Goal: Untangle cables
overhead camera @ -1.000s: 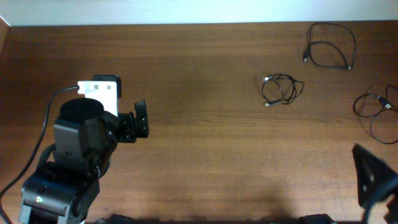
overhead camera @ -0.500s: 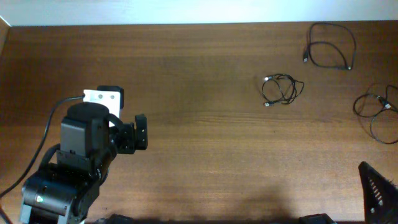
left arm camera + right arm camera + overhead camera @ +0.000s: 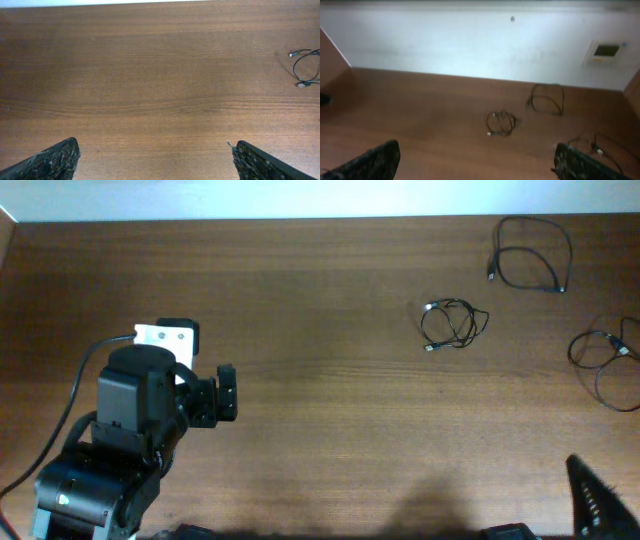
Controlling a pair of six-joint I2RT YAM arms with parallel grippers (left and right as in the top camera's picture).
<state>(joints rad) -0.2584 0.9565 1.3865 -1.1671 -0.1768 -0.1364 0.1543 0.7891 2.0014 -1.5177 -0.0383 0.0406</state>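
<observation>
Three thin black cables lie apart on the brown table: a wide loop [image 3: 522, 248] at the far right, a small coil [image 3: 452, 323] in the middle right, and a third cable [image 3: 608, 340] at the right edge. My left gripper [image 3: 228, 392] stands open at the left, far from all of them. Between its fingertips [image 3: 156, 162] there is only bare wood, and the small coil's plug [image 3: 302, 84] shows at the right edge. My right gripper [image 3: 476, 162] is open too. It looks at the coil [image 3: 501, 122], the loop [image 3: 547, 98] and the third cable [image 3: 600, 150]. One right finger [image 3: 592, 498] shows at the bottom right.
A pale wall [image 3: 470, 40] runs along the far table edge [image 3: 300, 220], with a small white panel [image 3: 606, 51] on it. The left arm's bulky black body [image 3: 110, 450] and its thick cable [image 3: 70, 395] fill the near left corner.
The left arm drew back a little toward the near edge, then held still. The right finger slid down toward the bottom right corner. The cables have not moved.
</observation>
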